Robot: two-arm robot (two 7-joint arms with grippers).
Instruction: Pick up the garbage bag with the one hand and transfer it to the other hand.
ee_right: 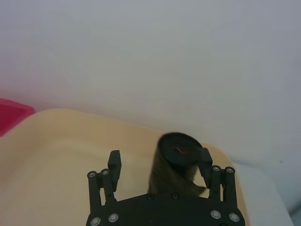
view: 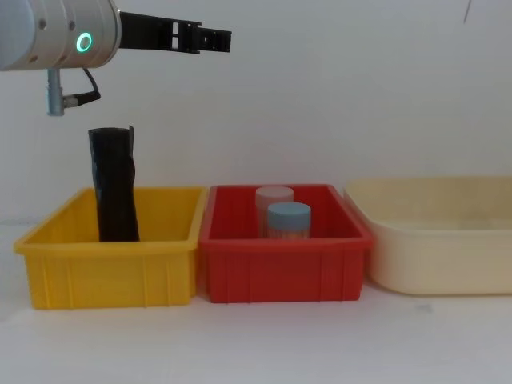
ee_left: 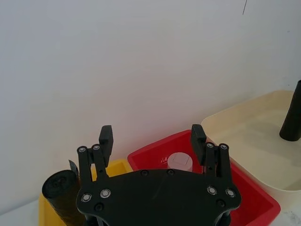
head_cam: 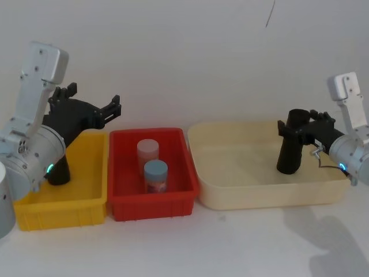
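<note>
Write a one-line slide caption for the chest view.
Left gripper poised high; garbage bag standing upright in the yellow bin below.

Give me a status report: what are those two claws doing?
Left gripper open, above yellow bin; garbage bag upright inside, untouched. Right gripper open, straddling second black roll in cream tub. Red bin, two jars, between them.

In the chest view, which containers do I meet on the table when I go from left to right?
First the yellow bin, with the garbage bag standing upright in it → red bin → cream tub.
</note>
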